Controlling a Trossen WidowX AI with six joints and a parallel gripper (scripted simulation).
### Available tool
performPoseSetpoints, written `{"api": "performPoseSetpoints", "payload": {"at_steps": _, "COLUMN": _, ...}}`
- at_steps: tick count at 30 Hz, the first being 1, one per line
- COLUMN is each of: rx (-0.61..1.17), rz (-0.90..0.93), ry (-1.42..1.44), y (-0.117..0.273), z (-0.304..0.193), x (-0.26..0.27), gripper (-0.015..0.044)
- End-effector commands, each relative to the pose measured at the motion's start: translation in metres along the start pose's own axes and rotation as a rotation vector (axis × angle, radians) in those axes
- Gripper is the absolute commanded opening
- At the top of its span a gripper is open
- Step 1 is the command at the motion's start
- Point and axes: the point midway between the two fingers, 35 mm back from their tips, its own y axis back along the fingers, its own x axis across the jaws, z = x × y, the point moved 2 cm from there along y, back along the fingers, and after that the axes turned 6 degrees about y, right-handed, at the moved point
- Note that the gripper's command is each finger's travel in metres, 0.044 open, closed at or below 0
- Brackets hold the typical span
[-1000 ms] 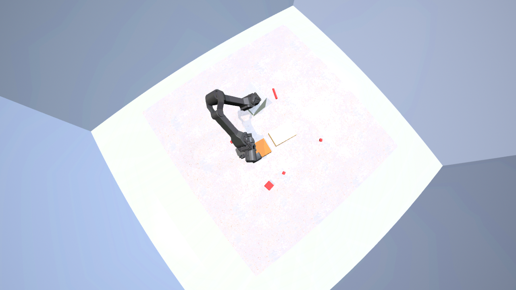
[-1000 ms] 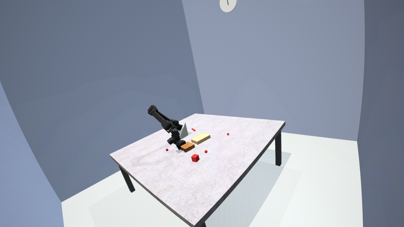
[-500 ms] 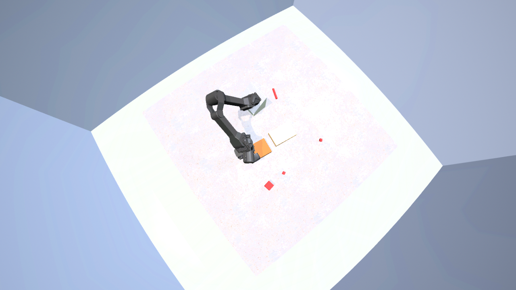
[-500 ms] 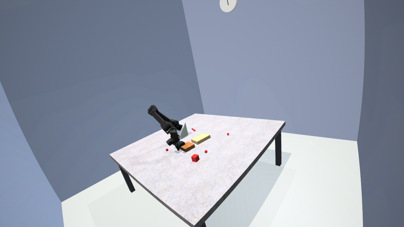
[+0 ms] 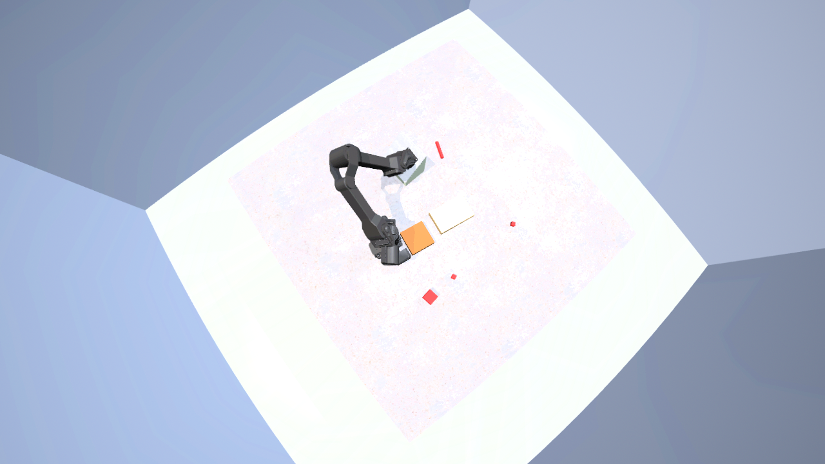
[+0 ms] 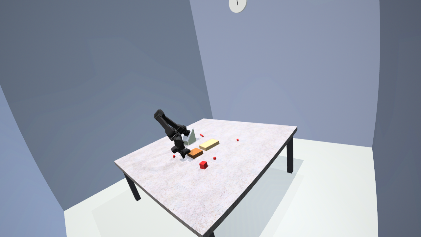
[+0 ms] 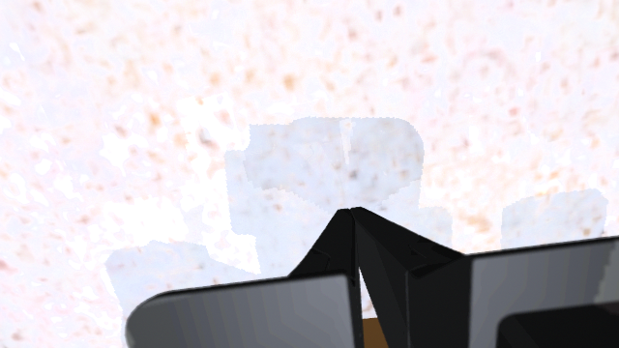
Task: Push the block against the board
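The orange square block [image 5: 417, 237] [image 6: 195, 152] lies flat; a brown sliver of it [image 7: 374, 334] shows behind the fingers in the wrist view. The pale yellow board [image 5: 450, 215] [image 6: 209, 144] lies flat beyond it. A narrow gap parts the block from the board's near end, and their long-side edges are not in line. My gripper [image 5: 408, 258] [image 6: 184, 157] [image 7: 350, 219] is shut and empty, fingertips together, low beside the block's side away from the board. Whether it touches the block cannot be told. The board is out of the wrist view.
A grey-green wedge [image 5: 417, 171] [image 6: 192, 138] stands near the arm's base. A red rod [image 5: 439, 149] [image 6: 201, 135] lies past it. A larger red cube [image 5: 429, 297] [image 6: 203, 165] and a small red cube [image 5: 453, 276] [image 6: 214, 158] lie on the block's other side. Another small cube [image 5: 512, 223] [image 6: 237, 140] lies beyond the board.
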Motion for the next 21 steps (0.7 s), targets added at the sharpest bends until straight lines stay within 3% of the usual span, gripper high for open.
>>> {"api": "performPoseSetpoints", "payload": {"at_steps": 1, "rx": -0.001, "rz": 0.007, "ry": 0.0, "y": 0.002, "z": 0.008, "x": 0.001, "gripper": 0.0}}
{"api": "performPoseSetpoints", "payload": {"at_steps": 7, "rx": -0.003, "rz": 0.001, "ry": 0.0, "y": 0.004, "z": 0.009, "x": 0.0, "gripper": 0.0}}
{"api": "performPoseSetpoints", "payload": {"at_steps": 12, "rx": -0.001, "rz": 0.007, "ry": 0.0, "y": 0.057, "z": 0.009, "x": -0.002, "gripper": 0.0}}
{"api": "performPoseSetpoints", "payload": {"at_steps": 21, "rx": 0.002, "rz": 0.02, "ry": 0.119, "y": 0.054, "z": 0.005, "x": 0.01, "gripper": 0.0}}
